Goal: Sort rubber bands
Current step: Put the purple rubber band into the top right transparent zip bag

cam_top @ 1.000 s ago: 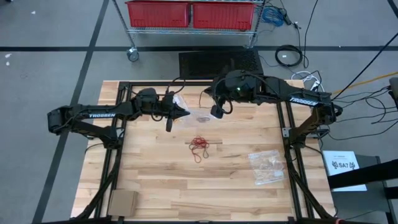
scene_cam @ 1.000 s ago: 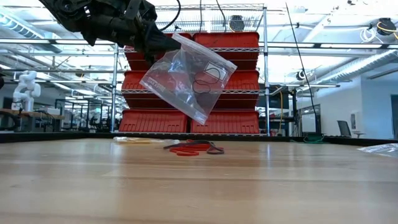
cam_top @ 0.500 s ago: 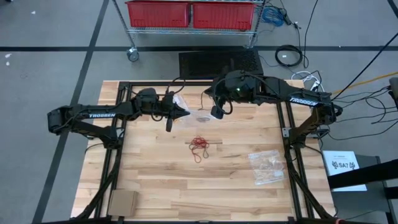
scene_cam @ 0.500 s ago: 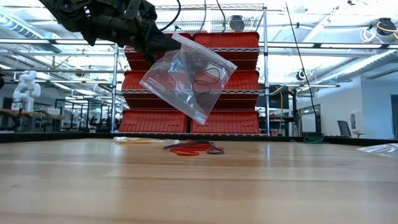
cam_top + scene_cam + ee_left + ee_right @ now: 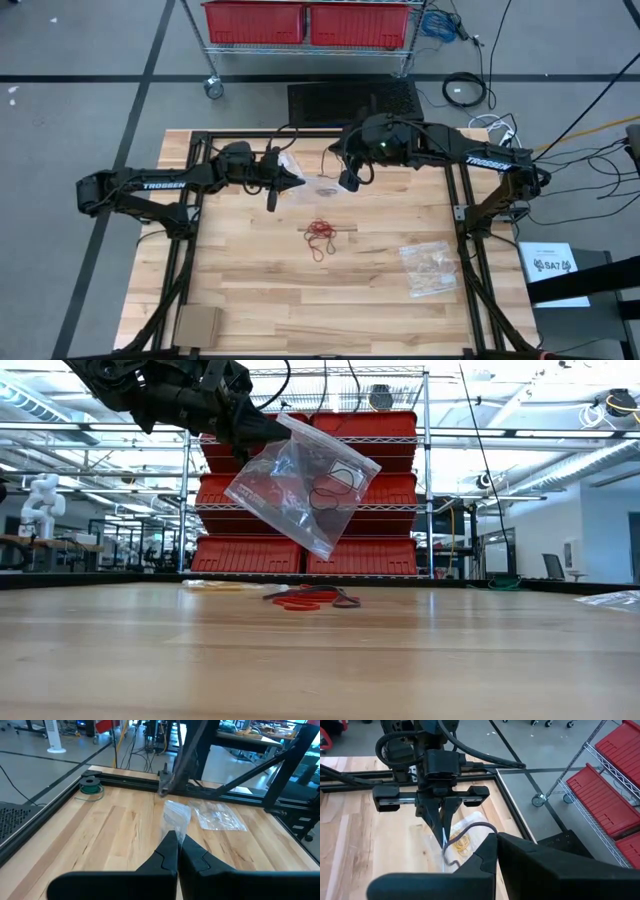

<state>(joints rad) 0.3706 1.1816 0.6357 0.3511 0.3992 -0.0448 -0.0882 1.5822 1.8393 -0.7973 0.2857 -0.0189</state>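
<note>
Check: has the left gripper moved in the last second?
No. The left gripper sits at the same spot in the air over the rear of the table, shut on the clear bag.

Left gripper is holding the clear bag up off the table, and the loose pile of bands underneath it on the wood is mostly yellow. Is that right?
Not quite. The left gripper does hold the clear bag up off the table, but the loose pile of bands on the wood is mostly red, not yellow. The high view shows it best; the low view agrees.
</note>
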